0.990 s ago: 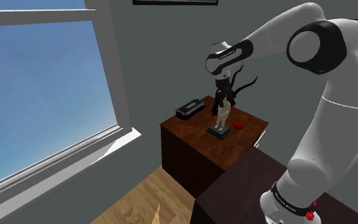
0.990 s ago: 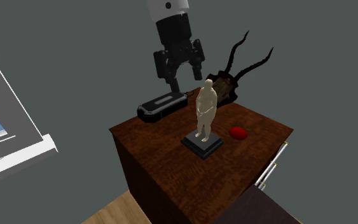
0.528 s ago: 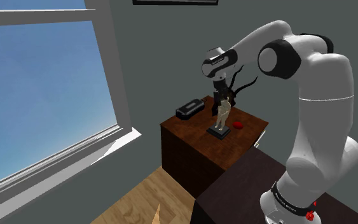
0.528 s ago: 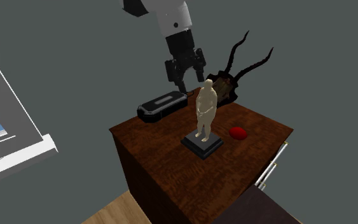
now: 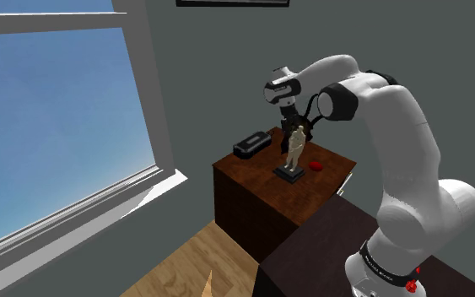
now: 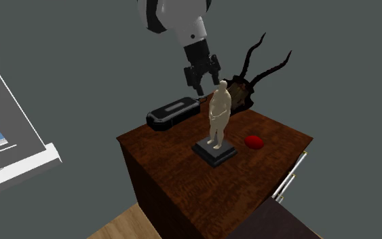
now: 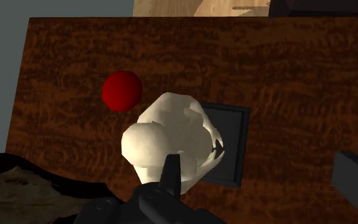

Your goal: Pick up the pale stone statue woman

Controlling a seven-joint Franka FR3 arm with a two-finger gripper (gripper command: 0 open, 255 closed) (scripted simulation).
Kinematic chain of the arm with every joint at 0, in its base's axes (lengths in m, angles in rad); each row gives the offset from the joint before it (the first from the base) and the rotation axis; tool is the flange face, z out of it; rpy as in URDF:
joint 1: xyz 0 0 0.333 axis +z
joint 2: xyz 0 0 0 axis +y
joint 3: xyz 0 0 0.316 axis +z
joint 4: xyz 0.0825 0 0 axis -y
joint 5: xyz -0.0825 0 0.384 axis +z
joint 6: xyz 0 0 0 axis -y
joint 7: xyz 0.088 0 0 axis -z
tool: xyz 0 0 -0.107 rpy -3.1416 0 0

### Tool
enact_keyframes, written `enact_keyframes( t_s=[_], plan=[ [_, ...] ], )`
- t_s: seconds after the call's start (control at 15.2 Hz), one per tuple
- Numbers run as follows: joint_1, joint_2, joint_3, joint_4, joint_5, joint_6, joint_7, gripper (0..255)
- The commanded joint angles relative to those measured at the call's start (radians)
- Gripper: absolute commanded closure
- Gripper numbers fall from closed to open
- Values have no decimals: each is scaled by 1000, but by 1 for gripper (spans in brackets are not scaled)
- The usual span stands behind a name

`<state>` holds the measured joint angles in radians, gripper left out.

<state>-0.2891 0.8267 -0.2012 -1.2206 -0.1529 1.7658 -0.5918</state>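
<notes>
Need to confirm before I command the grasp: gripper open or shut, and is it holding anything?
Gripper: open, holding nothing, beside the head of the pale statue.

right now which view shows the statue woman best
The second exterior view: the whole statue stands clear on its dark base. The shoulder view shows it farther off; the wrist view looks down on its head.

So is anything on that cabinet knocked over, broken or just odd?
Only the statue stands out. The statue is tilted along with its dark base. The red ball and the black box sit flat on the cabinet. The open gripper hangs close by the statue's head.
</notes>
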Motion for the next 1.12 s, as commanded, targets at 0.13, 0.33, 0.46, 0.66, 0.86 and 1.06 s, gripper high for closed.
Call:
enact_keyframes(
  t_s=[0.13,0.33,0.46,0.66,0.86,1.06],
  plan=[
    [-62,306,1,442,13,-153,-46,0],
    [-75,383,1,548,17,-181,-50,0],
    [-76,398,2,548,17,-168,-46,0],
    [-79,427,4,562,19,-153,-41,0],
    [-79,431,4,562,19,-149,-40,255],
    [-78,431,4,563,19,-150,-39,255]
  ],
)
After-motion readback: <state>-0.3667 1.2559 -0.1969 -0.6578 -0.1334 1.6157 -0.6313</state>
